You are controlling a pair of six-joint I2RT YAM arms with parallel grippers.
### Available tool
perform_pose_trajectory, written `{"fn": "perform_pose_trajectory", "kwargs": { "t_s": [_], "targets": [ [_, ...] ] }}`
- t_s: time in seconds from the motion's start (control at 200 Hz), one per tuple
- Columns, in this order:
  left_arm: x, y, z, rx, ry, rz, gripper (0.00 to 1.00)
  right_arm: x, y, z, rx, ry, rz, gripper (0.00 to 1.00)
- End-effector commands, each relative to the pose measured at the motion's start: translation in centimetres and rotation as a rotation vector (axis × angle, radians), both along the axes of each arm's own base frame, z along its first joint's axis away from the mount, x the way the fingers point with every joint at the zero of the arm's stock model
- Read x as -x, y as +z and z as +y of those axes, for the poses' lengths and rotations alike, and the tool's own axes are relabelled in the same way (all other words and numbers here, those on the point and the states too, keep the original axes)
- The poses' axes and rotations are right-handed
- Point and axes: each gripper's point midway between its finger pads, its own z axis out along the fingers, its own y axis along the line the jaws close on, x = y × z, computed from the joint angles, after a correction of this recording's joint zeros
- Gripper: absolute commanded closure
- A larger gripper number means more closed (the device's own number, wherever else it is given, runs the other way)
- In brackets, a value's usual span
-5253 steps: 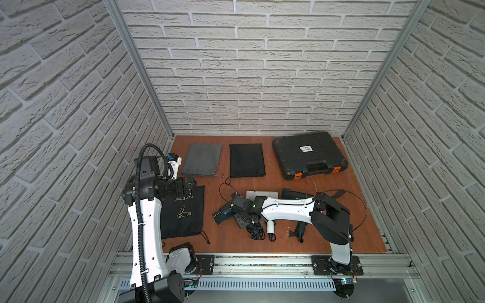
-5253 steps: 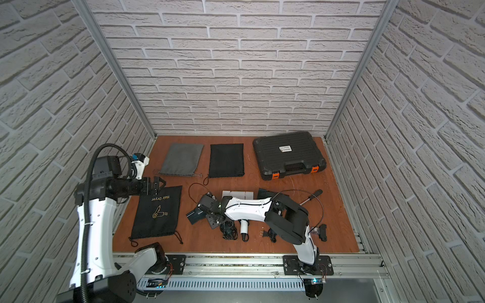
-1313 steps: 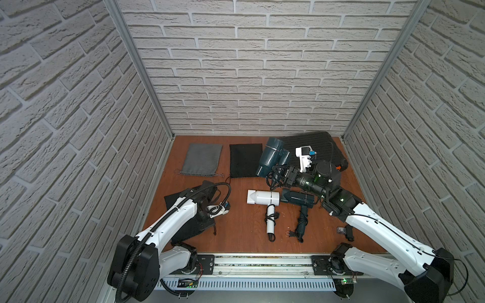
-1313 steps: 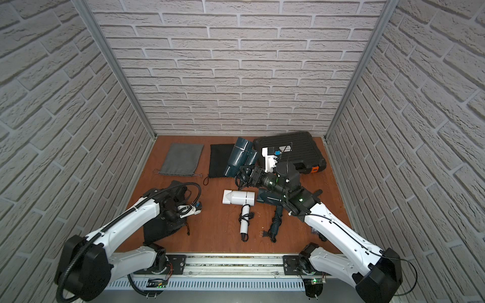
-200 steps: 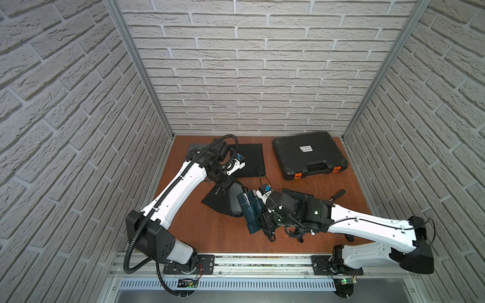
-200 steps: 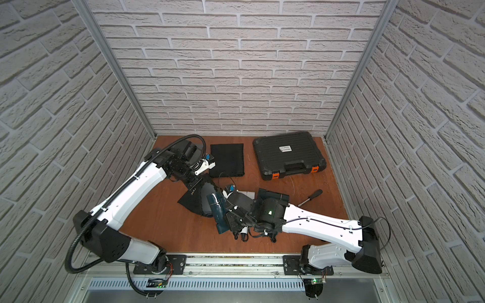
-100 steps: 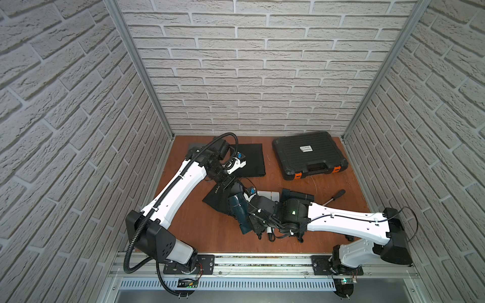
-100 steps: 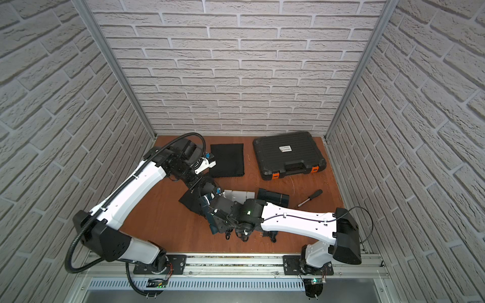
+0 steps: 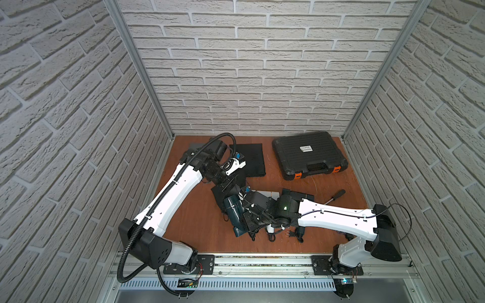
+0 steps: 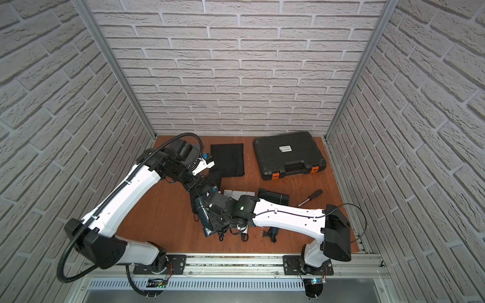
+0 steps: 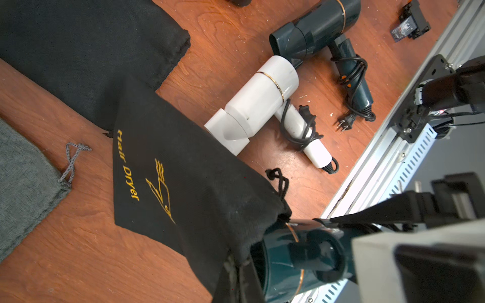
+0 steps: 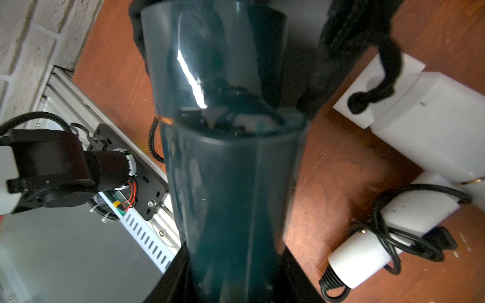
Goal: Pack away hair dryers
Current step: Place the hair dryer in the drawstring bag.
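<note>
Teal dryer sits mid-counter, toward the front, with its rear end at the mouth of the lettered black pouch. Right jaws are part-spread and clamped on the dryer's body. Left jaws are pinched flat on the pouch's mouth rim, holding it raised.

White dryer lies just beside the pouch's edge, its rear end against the nozzle of the second teal dryer. Both handles point at the front rail and lie near it.

There is bare counter on the left-arm side of the pouch. Plain black pouch, grey pouch and hard case lie along the back edge.
</note>
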Motion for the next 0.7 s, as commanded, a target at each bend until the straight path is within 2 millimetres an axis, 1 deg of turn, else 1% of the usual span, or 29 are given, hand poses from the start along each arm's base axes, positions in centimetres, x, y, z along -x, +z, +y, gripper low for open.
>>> {"fn": "perform_pose_trajectory", "kwargs": {
  "t_s": [0.0,0.145,0.28,0.425,0.52,0.695],
  "targets": [
    [1.0,0.3,0.3,0.025,-0.006,0.004,1.0,-0.6,2.4,2.2,-0.167,-0.008,0.025,0.97],
    [1.4,0.1,0.4,0.022,-0.007,0.006,1.0,-0.7,2.5,2.8,-0.186,-0.023,0.075,0.97],
    [1.7,0.0,0.4,0.026,-0.017,0.002,1.0,-0.5,3.2,3.6,-0.239,-0.025,0.13,0.97],
    [1.8,0.0,0.2,0.016,-0.032,-0.009,1.0,-0.3,2.8,4.2,-0.248,-0.032,0.212,0.97],
    [1.7,0.0,0.3,0.006,-0.034,-0.018,1.0,-0.1,3.2,4.6,-0.273,-0.026,0.237,0.97],
    [1.9,0.0,0.1,0.004,-0.049,-0.02,1.0,0.0,4.2,4.7,-0.304,-0.039,0.264,0.97]
  ]
}}
